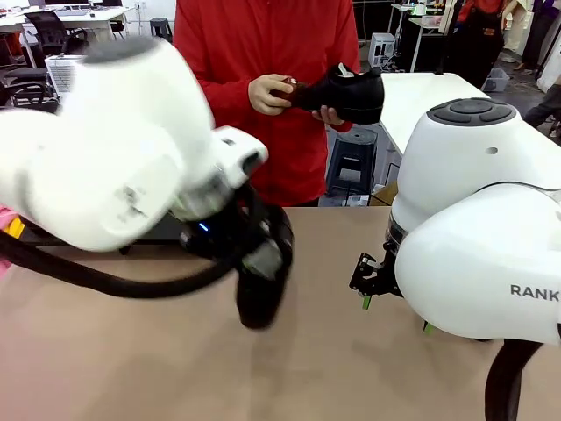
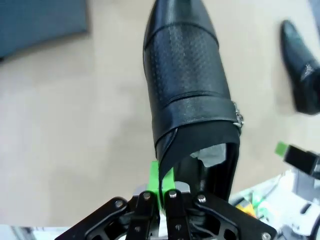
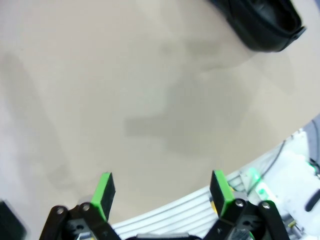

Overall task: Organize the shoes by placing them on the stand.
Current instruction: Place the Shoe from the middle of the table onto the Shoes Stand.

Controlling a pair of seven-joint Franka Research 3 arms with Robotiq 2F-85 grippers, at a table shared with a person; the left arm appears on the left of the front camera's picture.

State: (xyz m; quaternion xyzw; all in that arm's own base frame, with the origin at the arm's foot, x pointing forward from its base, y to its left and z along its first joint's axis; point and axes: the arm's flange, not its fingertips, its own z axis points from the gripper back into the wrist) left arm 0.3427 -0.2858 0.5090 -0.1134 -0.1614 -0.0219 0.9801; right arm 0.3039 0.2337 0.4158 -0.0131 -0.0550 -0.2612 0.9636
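Early going: the left hand [image 2: 161,187] pinches the collar of one shoe [image 2: 187,75], the right hand [image 3: 162,192] gapes empty (a person [image 1: 263,53] holds another shoe [image 1: 346,92]); the stand [image 2: 40,22], probably that dark slab, looks bare.

**Colours at the shoe pick**

You see the shoe [image 2: 185,75] as glossy black, with a band of fine perforated dots across its upper and white paper [image 2: 212,152] inside. The left gripper [image 2: 161,176] and right gripper [image 3: 162,189] are black with bright green pads [image 3: 106,189]. The table [image 2: 65,130] is plain tan. The person's top [image 1: 263,53] is red.
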